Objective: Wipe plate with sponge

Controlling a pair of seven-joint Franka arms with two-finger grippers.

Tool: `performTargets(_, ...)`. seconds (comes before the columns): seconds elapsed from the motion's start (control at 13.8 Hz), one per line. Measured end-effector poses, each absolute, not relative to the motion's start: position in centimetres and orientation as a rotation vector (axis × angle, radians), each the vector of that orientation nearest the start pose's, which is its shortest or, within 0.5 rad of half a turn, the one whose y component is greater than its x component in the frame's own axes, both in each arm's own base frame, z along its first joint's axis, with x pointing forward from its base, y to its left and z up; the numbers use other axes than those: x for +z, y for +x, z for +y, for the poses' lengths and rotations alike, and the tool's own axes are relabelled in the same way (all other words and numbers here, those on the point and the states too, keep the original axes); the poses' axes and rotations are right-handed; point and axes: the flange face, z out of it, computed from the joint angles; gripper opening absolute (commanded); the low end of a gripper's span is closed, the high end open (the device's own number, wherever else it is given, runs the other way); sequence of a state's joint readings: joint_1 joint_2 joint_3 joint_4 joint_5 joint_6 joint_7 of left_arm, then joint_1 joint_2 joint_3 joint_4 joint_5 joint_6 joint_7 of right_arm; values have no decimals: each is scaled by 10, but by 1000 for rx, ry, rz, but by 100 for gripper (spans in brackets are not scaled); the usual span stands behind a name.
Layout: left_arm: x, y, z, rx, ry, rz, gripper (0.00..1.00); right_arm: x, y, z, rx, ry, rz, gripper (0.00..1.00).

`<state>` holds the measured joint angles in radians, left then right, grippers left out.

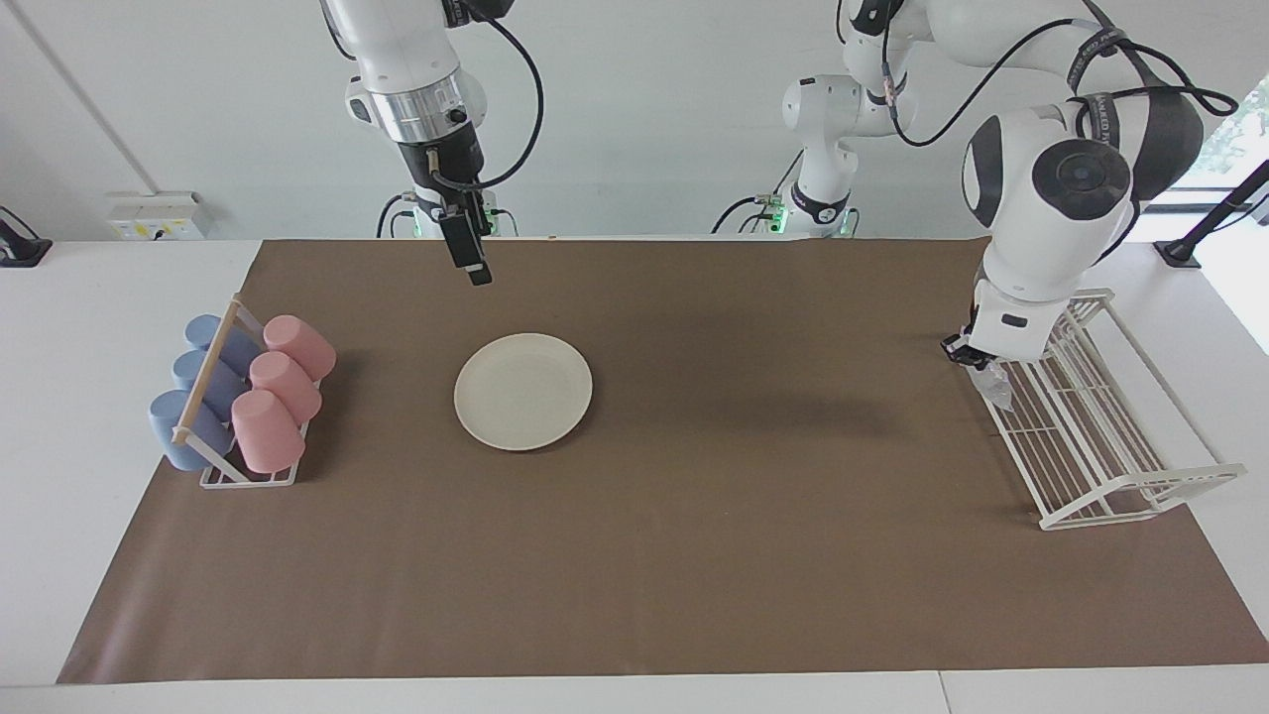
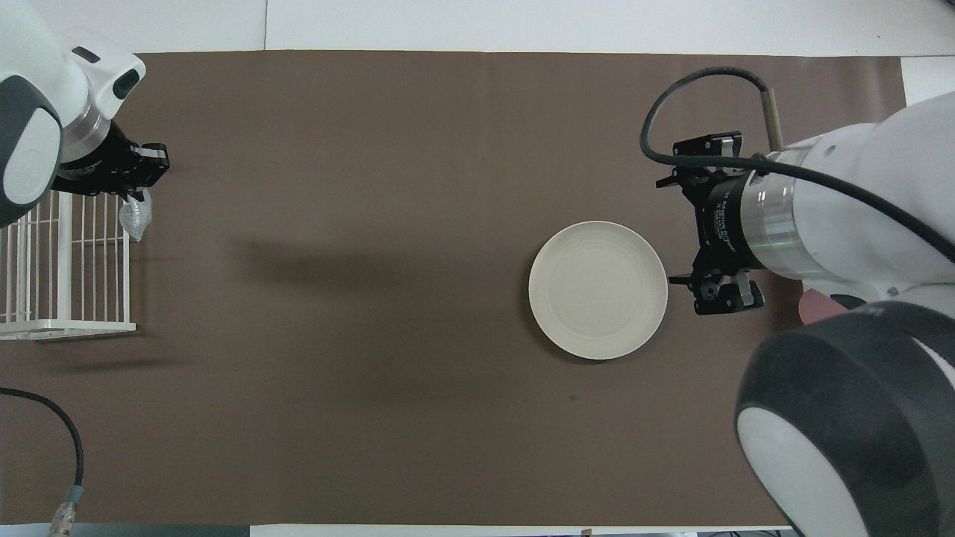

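The cream-white plate [image 1: 522, 391] lies flat on the brown mat, toward the right arm's end of the table; it also shows in the overhead view [image 2: 597, 289]. My left gripper [image 1: 977, 365] is shut on the silvery mesh sponge [image 1: 994, 385] and holds it over the mat-side edge of the white wire rack. In the overhead view the sponge [image 2: 136, 218] hangs below the left gripper [image 2: 134, 195]. My right gripper [image 1: 478, 270] hangs in the air over the mat beside the plate, apart from it. Its tips show in the overhead view.
A white wire dish rack [image 1: 1110, 436] stands at the left arm's end of the mat [image 1: 694, 555]. A small rack with pink cups [image 1: 283, 392] and blue cups [image 1: 193, 397] stands at the right arm's end. A black cable [image 2: 45, 410] hangs from the left arm, above the table.
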<state>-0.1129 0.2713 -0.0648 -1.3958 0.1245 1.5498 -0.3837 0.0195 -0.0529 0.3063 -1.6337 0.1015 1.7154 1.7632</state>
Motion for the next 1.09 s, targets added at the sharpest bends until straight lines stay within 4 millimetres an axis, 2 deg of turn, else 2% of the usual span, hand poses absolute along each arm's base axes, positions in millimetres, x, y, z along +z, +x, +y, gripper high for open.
performTargets(0.22, 574, 612, -90, 205, -3260, -433, 0, 632, 516, 188, 35, -2255, 1997, 100)
performTargets(0.44, 583, 604, -91, 341, -3484, -530, 0, 629, 514, 189, 56, -2269, 2013, 100)
performTargets(0.73, 562, 587, -100, 508, -3778, -529, 0, 623, 498, 211, 167, -2301, 2027, 100)
performTargets(0.87, 542, 569, -105, 491, -3914, -484, 0, 622, 497, 218, 186, -2284, 2043, 100)
performTargets(1.09, 520, 537, -114, 502, -4065, -425, 0, 608, 496, 239, 220, -2332, 2016, 100)
